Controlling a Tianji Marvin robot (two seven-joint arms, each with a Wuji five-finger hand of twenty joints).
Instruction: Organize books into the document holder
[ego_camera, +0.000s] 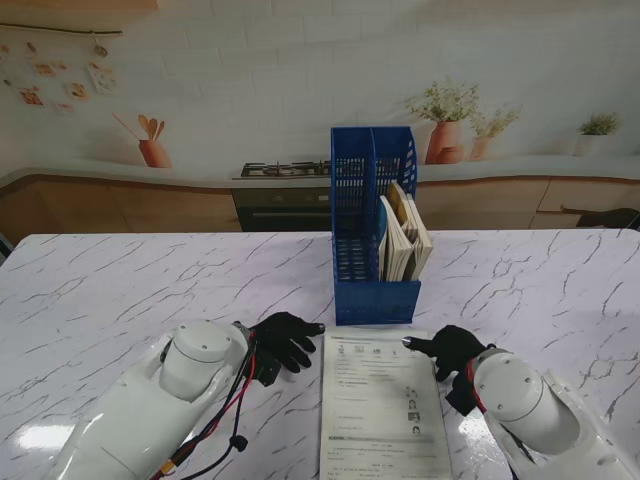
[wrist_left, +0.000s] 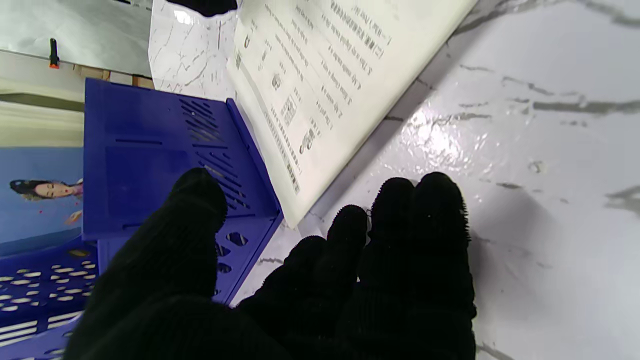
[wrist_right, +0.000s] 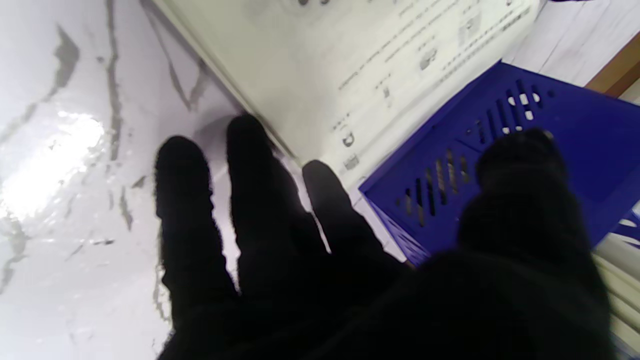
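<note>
A blue document holder (ego_camera: 372, 232) stands upright at the table's middle, with several books (ego_camera: 405, 238) leaning in its right slot; its left slot looks empty. A white printed booklet (ego_camera: 382, 408) lies flat just in front of it, nearer to me. My left hand (ego_camera: 283, 342), in a black glove, rests open on the table beside the booklet's left edge. My right hand (ego_camera: 450, 352) is open at the booklet's right far corner, fingertips at its edge. The left wrist view shows the booklet (wrist_left: 320, 75) and holder (wrist_left: 165, 165); the right wrist view shows the booklet (wrist_right: 350, 65) and holder (wrist_right: 500, 165).
The white marble table (ego_camera: 120, 290) stretches wide on both sides of the holder. A kitchen backdrop with stove and plants lies behind the far edge.
</note>
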